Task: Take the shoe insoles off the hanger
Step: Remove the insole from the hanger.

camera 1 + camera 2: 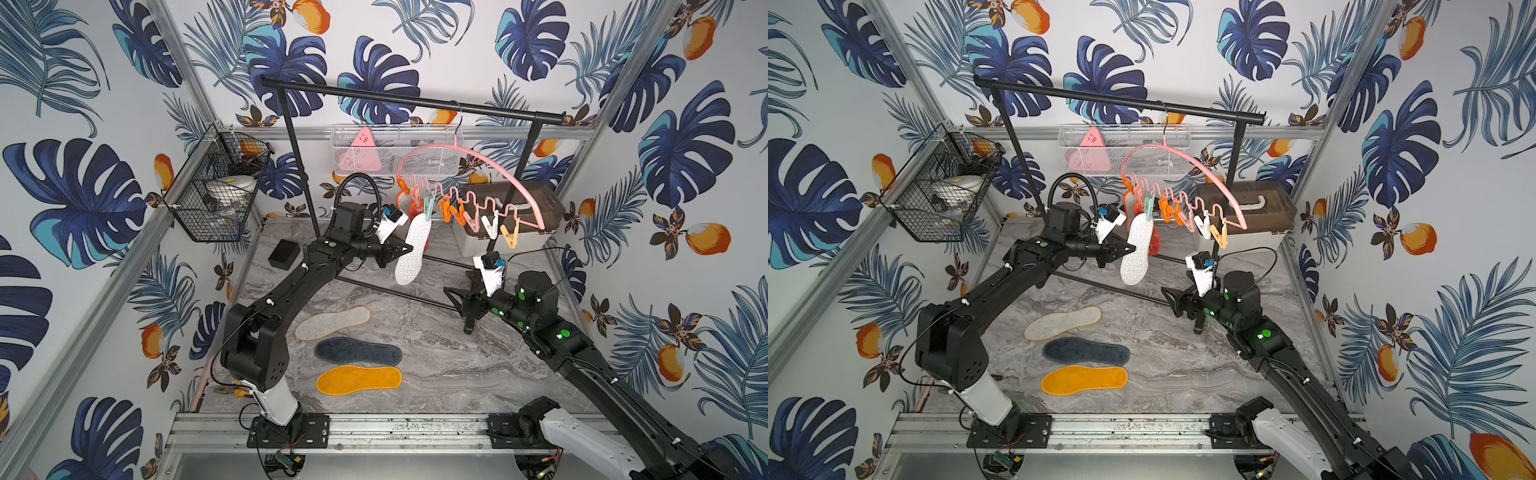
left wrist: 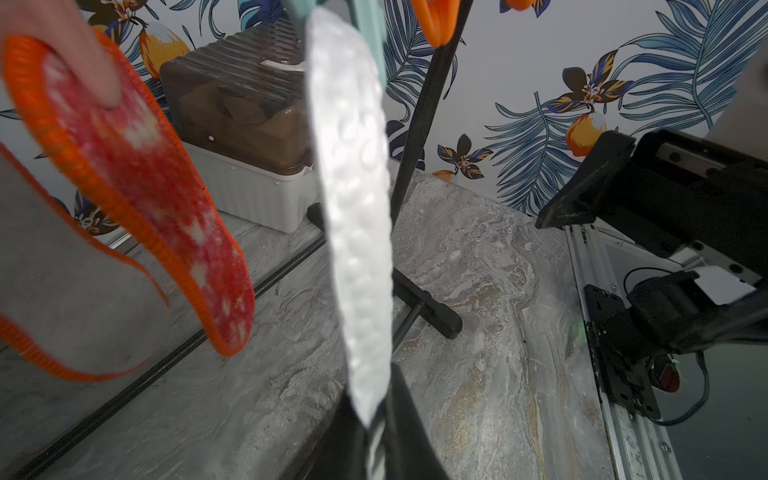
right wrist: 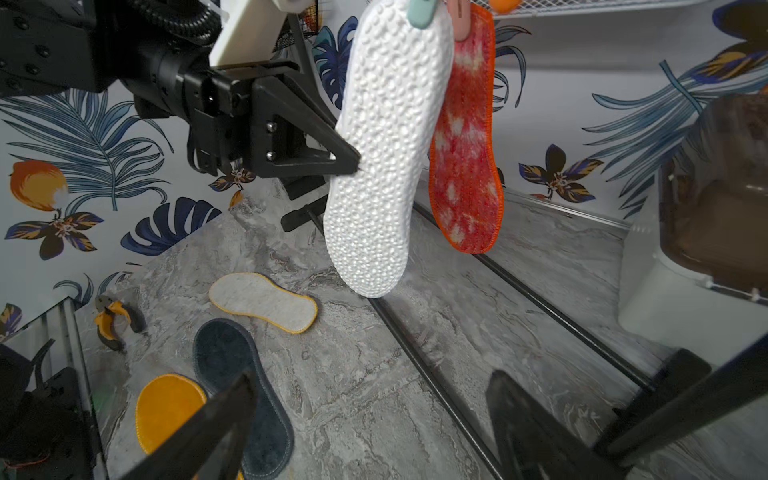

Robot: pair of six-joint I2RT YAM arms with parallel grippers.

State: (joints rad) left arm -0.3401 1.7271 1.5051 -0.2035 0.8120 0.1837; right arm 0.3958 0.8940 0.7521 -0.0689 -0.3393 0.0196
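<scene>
The pink hanger (image 1: 441, 146) hangs by its hook from the black rail. A white bumpy insole (image 1: 411, 249) (image 3: 382, 145) hangs from a mint clip (image 3: 419, 12). My left gripper (image 1: 409, 248) (image 2: 376, 419) is shut on that insole's edge, midway down. Behind it hang a red-orange insole (image 3: 465, 145) (image 2: 137, 174) and another orange-edged one (image 2: 62, 270). On the table lie a cream insole (image 1: 332, 323), a navy insole (image 1: 357, 351) and an orange insole (image 1: 359, 379). To the right of them, my right gripper (image 1: 457, 309) (image 3: 372, 376) stands open and empty above the table.
The black garment rail (image 1: 407, 102) has base bars running across the table. A brown-lidded box (image 1: 511, 216) stands at the back right. A black block (image 1: 284, 252) and a wire basket (image 1: 216, 195) are at the left. Pliers (image 3: 112, 320) lie near the left arm's base.
</scene>
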